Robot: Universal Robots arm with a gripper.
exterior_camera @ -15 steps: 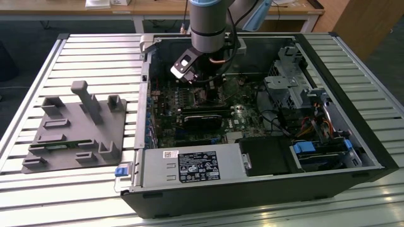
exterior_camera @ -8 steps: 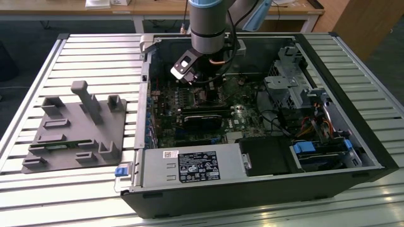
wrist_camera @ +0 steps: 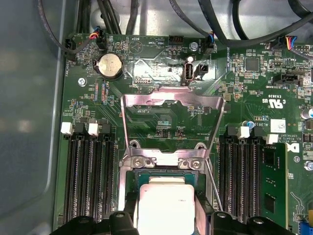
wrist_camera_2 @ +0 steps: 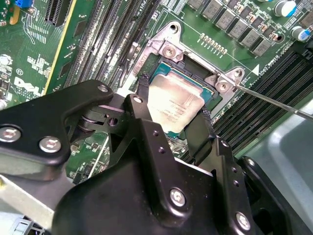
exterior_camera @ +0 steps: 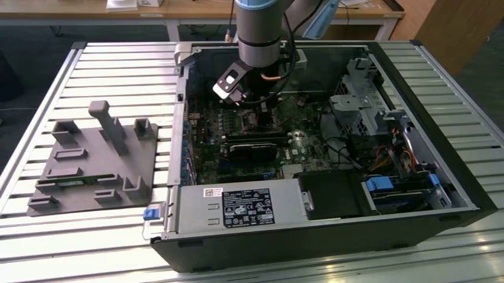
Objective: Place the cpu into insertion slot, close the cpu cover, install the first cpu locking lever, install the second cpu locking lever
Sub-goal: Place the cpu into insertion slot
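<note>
Judged to be on the first step: seating the cpu (wrist_camera: 164, 205) in the insertion slot (wrist_camera: 161, 174). Clamped on its two opposite edges with the gripper (wrist_camera_2: 172, 100), low over or already in that slot; cannot tell which. Calls for keeping it level and square. Leaves the cpu cover (wrist_camera: 146, 99) tipped up, open. Housed on the green motherboard (wrist_camera: 274, 63) inside the open computer case (exterior_camera: 315, 242)

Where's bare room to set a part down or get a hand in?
Free: table slats between the grey fixture and the far edge, and past the case on the exterior view's right. Crowded: the socket, gripper shut on the cpu, cover open, memory slots both sides.
</note>
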